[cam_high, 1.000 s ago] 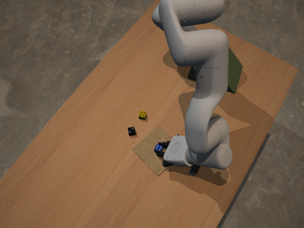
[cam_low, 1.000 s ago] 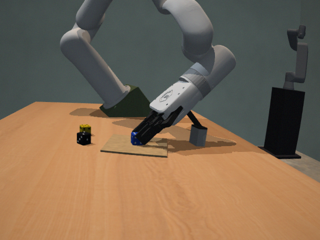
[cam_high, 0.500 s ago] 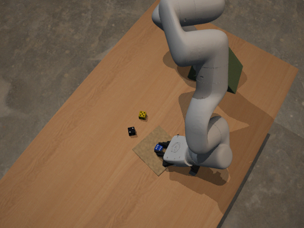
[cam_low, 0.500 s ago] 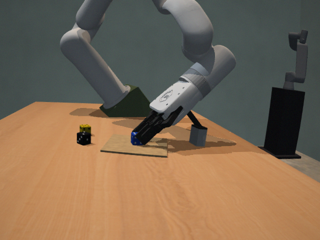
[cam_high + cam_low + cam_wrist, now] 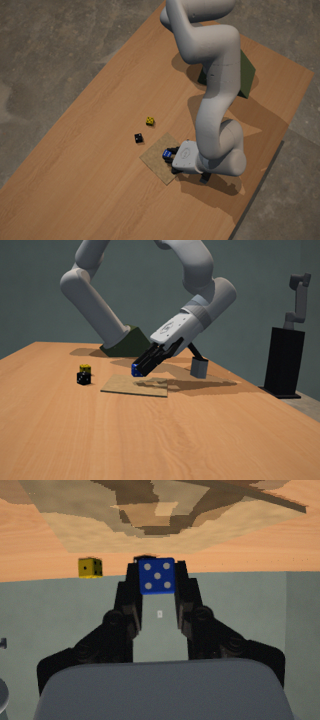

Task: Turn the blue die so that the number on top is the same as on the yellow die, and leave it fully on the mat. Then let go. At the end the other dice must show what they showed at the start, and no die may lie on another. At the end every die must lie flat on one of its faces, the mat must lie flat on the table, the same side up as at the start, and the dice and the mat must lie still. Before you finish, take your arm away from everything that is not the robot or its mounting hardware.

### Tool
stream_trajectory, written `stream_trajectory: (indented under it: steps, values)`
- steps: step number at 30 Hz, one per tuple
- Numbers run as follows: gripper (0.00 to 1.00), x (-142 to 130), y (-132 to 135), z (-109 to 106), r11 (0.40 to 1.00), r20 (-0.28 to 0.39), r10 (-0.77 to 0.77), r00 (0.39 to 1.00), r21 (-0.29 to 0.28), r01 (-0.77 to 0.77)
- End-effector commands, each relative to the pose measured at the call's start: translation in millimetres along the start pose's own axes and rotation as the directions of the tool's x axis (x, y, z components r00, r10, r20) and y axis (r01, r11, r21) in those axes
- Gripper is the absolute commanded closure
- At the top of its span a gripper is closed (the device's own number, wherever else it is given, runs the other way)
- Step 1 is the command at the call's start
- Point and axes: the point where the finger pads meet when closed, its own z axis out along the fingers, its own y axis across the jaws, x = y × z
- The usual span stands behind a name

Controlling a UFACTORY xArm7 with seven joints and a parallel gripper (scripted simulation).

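Note:
The blue die (image 5: 167, 153) is between the black fingers of my gripper (image 5: 169, 155), which is shut on it. In the exterior view the die (image 5: 135, 370) hangs just above the far part of the tan mat (image 5: 135, 385), with the gripper (image 5: 141, 369) slanting down from the right. In the wrist view the blue die (image 5: 158, 576) sits between the fingertips, a face with several white pips toward the camera. The yellow die (image 5: 149, 120) lies flat on the table beyond the mat (image 5: 160, 157), with several dark pips on top. It also shows in the wrist view (image 5: 90, 567).
A black die (image 5: 138, 137) lies flat on the table left of the mat, close to the yellow die. The arm's dark green base block (image 5: 128, 343) stands at the far side. A black stand (image 5: 283, 361) is off the table's right edge.

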Motion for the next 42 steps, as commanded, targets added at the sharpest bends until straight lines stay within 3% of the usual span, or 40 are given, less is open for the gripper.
stream_trajectory:
  steps: [1,12,27,32,34,39,42]
  values:
    - [0.79,-9,1,-10,1.000,-0.002,0.002,1.000,-0.002,-0.002]
    - [0.79,-34,1,-35,1.000,-0.002,0.002,1.000,-0.002,-0.002]
    - [0.79,-36,1,-37,1.000,-0.007,0.002,1.000,-0.002,-0.002]
    - [0.79,-38,2,-36,1.000,-0.119,0.001,0.993,-0.001,-0.001]
    - [0.79,-38,2,-36,1.000,-0.119,0.001,0.993,-0.001,-0.001]
    - [0.79,-39,1,-37,1.000,-0.254,0.001,0.967,-0.002,-0.002]
    - [0.79,-42,1,-36,1.000,-0.261,0.001,0.965,-0.002,-0.002]
